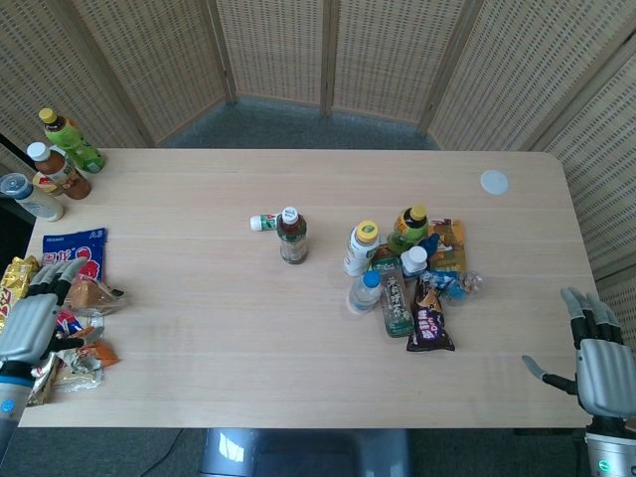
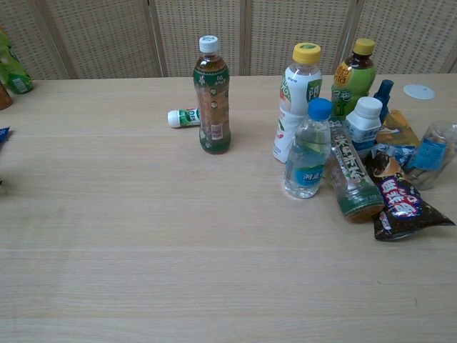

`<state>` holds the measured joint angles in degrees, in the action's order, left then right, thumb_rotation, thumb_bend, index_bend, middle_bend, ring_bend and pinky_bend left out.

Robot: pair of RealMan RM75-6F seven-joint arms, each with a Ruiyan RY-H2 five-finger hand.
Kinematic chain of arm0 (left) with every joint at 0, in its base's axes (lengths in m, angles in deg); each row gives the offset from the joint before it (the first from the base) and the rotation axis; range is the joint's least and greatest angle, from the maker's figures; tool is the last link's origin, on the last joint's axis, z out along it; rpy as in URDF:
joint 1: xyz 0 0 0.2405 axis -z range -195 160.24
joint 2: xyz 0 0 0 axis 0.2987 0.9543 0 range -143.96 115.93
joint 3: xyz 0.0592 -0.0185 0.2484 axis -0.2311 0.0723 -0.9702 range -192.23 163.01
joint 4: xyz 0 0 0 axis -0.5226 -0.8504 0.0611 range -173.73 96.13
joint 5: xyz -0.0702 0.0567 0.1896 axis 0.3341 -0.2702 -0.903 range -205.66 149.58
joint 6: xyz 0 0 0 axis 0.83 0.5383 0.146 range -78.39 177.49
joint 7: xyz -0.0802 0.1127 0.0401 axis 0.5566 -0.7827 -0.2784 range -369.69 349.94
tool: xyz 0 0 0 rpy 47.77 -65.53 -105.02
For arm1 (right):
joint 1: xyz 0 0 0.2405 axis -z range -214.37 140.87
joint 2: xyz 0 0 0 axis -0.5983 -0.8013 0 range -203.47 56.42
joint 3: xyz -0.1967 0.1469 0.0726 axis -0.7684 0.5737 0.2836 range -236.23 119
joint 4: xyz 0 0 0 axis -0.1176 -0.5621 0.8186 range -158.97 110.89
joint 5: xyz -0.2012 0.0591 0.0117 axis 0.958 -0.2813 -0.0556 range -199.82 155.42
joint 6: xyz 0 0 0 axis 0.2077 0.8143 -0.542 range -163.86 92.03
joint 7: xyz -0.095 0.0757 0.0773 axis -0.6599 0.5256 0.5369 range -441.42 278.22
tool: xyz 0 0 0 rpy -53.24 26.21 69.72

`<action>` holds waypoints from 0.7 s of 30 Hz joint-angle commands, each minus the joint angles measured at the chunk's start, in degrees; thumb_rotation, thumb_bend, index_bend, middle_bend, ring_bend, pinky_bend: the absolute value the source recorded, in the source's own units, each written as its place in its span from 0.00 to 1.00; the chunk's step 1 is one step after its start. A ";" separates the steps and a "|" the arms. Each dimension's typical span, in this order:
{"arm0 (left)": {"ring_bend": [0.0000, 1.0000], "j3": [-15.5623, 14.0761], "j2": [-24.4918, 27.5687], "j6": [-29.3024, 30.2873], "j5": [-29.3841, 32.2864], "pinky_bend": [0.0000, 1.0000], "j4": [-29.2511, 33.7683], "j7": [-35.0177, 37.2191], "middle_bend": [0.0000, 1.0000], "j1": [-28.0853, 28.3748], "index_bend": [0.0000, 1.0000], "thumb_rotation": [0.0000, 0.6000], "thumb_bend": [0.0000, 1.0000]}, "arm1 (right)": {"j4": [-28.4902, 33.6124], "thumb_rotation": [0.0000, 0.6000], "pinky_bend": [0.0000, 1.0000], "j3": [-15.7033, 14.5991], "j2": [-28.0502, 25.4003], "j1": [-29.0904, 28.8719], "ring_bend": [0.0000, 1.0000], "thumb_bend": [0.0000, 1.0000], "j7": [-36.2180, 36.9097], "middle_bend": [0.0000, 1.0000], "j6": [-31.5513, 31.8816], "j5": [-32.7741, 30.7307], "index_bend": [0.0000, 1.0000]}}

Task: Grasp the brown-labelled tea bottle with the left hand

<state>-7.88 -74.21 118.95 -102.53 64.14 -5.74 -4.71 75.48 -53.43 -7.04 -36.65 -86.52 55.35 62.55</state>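
The brown-labelled tea bottle (image 1: 291, 237) stands upright near the middle of the table; it has a white cap and a green and brown label. The chest view shows the tea bottle (image 2: 212, 100) standing alone. My left hand (image 1: 35, 320) is open at the table's left edge, over the snack packets and far to the left of the bottle. Holding nothing, my right hand (image 1: 602, 370) hangs open off the table's front right corner. Neither hand appears in the chest view.
A small white bottle (image 1: 263, 223) lies to the left of and slightly behind the tea bottle. Several bottles and snack packs (image 1: 397, 273) cluster to its right. Snack packets (image 1: 81, 296) lie at the left edge, more bottles (image 1: 60, 164) stand at the back left corner, and a white lid (image 1: 494, 181) lies at the back right.
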 commanded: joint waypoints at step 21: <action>0.00 12.58 -23.88 -28.90 20.81 0.00 -19.76 8.27 0.00 29.72 0.00 1.00 0.23 | 1.01 0.87 0.00 -0.51 -2.37 3.43 0.00 0.15 0.73 0.00 2.26 -2.31 0.00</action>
<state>3.74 -95.14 91.39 -82.87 47.41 2.46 22.70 76.46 -53.96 -9.33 -33.30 -85.85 57.54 60.30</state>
